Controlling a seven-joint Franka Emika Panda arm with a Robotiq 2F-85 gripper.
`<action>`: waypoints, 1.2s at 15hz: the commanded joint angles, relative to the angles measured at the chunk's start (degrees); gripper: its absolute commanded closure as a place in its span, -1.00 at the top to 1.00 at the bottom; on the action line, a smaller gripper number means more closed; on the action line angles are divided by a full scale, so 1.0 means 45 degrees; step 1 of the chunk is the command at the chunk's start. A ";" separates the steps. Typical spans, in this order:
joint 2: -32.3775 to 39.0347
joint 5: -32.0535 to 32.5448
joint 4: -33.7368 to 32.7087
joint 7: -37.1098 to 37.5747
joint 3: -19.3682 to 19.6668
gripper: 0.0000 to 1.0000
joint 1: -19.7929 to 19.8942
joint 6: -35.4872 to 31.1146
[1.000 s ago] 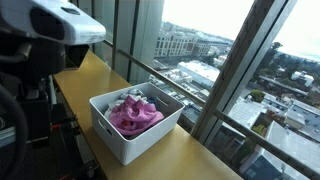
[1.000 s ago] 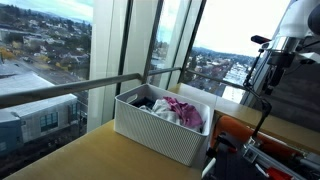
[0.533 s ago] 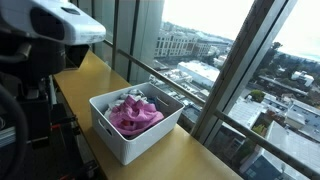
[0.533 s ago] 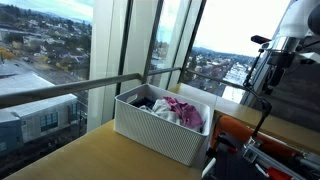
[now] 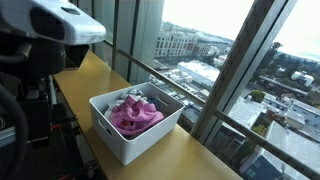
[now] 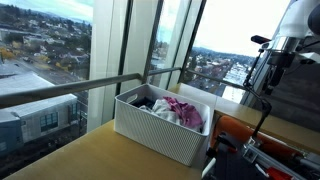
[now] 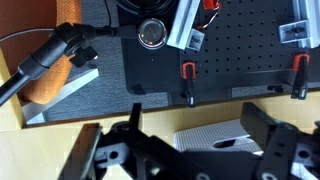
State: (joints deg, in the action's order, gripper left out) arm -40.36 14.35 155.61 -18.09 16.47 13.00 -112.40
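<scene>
White bin (image 5: 128,142) holds pink cloth (image 5: 135,118); end effector (image 7: 180,150) open, empty, well apart.

A wooden tabletop (image 5: 200,160) runs along tall windows (image 6: 45,40) in both exterior views. A horizontal rail (image 6: 60,92) crosses the glass, with city buildings (image 5: 190,45) outside. In the wrist view, a black perforated board (image 7: 250,40) carries red clamps (image 7: 187,70) and a round metal dial (image 7: 152,32).
</scene>
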 commanded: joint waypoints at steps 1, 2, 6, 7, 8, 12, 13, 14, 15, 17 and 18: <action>0.0001 -0.0015 -0.0014 -0.0004 -0.0017 1.00 0.0008 0.0022; 0.0001 -0.0015 -0.0014 -0.0004 -0.0017 1.00 0.0008 0.0022; 0.0001 -0.0015 -0.0014 -0.0004 -0.0017 1.00 0.0008 0.0022; 0.0001 -0.0015 -0.0014 -0.0004 -0.0017 1.00 0.0008 0.0022; 0.0001 -0.0015 -0.0014 -0.0004 -0.0017 1.00 0.0008 0.0022; 0.0299 -0.0145 -0.0252 0.0092 -0.0199 1.00 -0.0252 -0.0124; 0.0441 -0.0231 -0.0384 0.0160 -0.0340 1.00 -0.0421 -0.0214; 0.0553 -0.0294 -0.0495 0.0241 -0.0505 1.00 -0.0602 -0.0321; 0.0709 -0.0388 -0.0669 0.0328 -0.0694 1.00 -0.0854 -0.0429; 0.1142 -0.0624 -0.1119 0.0629 -0.1176 1.00 -0.1439 -0.0813; 0.1400 -0.0757 -0.1337 0.0799 -0.1414 1.00 -0.1715 -0.1090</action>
State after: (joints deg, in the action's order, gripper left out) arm -38.41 13.15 153.42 -16.59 13.01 8.42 -114.76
